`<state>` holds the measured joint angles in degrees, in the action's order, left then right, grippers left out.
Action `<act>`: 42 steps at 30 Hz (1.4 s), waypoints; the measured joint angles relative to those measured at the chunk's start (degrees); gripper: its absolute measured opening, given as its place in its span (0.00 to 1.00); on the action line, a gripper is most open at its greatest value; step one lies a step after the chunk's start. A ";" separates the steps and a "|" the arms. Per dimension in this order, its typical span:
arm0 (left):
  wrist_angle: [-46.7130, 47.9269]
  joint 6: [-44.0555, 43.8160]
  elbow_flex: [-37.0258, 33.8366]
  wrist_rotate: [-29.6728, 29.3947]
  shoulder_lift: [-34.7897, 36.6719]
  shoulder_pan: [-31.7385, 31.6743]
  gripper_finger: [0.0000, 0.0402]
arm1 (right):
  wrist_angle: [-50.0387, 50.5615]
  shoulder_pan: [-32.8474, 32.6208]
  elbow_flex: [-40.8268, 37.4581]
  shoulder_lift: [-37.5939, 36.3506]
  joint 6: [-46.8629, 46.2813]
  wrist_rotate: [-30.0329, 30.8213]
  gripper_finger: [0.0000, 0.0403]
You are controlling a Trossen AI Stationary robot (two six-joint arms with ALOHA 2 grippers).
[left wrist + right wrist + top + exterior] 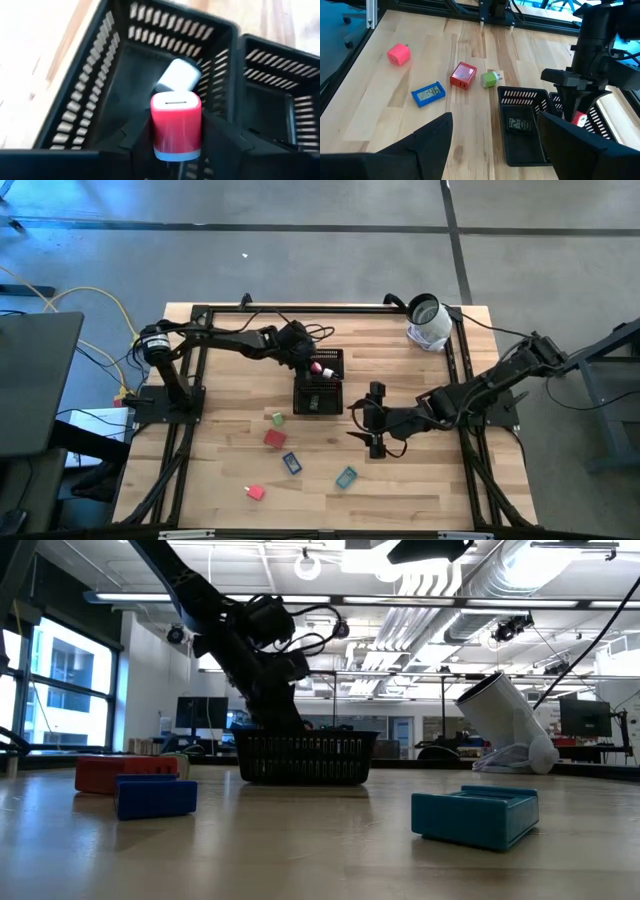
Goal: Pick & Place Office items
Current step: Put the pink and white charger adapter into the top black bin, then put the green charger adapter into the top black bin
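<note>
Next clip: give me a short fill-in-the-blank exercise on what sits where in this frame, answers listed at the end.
1. The left claw holds a red-and-white charger over the black mesh ____.
2. The tray compartment nearer the front of the table already contains a ____ block with a display.
3. The right claw is open and holds ____.
4. The small green piece lies right next to the ____ block on the table.

Answers: tray; black; nothing; red

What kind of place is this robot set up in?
Probably an open lab or workshop: exposed ducts run along the ceiling, computer monitors stand behind the wooden table, and the floor is bare concrete.
</note>
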<state>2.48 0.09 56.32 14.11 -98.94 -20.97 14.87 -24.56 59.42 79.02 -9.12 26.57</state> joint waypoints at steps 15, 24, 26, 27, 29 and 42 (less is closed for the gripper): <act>0.60 1.78 4.00 -8.06 0.80 3.69 0.60 | 2.28 -0.02 0.00 -0.02 -2.68 -0.15 0.69; 15.37 1.83 4.00 -9.69 11.25 5.52 0.61 | 2.91 -0.02 0.00 0.22 -2.91 -1.55 0.69; 19.45 1.00 4.00 -10.01 14.70 6.63 0.61 | 2.85 -0.02 0.00 0.22 -2.91 -1.53 0.69; 21.85 0.38 4.00 -10.08 16.38 7.32 0.61 | 2.86 -0.02 0.00 0.22 -2.87 -1.53 0.69; 26.17 -1.25 4.00 -10.16 19.50 9.04 0.61 | 2.82 -0.02 0.00 0.24 -2.85 -1.53 0.69; 42.77 -16.42 3.97 -16.26 21.86 23.74 0.61 | 0.63 -0.02 0.00 0.24 -2.69 -2.93 0.69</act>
<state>45.25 -16.32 60.29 -2.15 -77.07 2.77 15.50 -24.58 59.42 79.26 -11.81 23.63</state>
